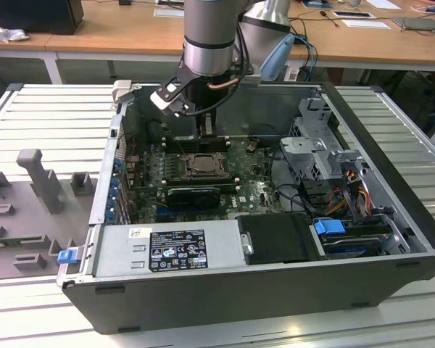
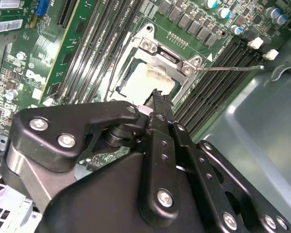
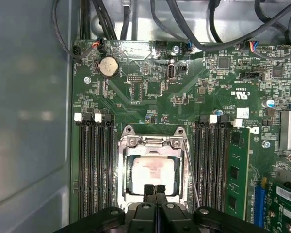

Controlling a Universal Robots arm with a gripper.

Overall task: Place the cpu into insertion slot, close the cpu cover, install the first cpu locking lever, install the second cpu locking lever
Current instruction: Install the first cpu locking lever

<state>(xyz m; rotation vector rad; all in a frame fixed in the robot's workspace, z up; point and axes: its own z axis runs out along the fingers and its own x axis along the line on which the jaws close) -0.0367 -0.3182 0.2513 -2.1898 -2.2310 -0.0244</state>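
The cpu (image 3: 153,171) is seen lying in the insertion slot (image 1: 201,165), its pale face showing through the window of the cpu cover (image 3: 127,167), which is laid flat over it. The socket is set in the green circuit board (image 3: 150,87) inside an open computer case (image 1: 275,297) that is carried on the slatted bench (image 1: 43,109). The claw (image 3: 155,188) is held low over the socket's near edge, with its black fingers (image 3: 149,190) brought together and nothing gripped between them. A thin metal lever (image 3: 191,170) is seen beside the cover, slanting out over the neighbouring memory slots (image 3: 211,165).
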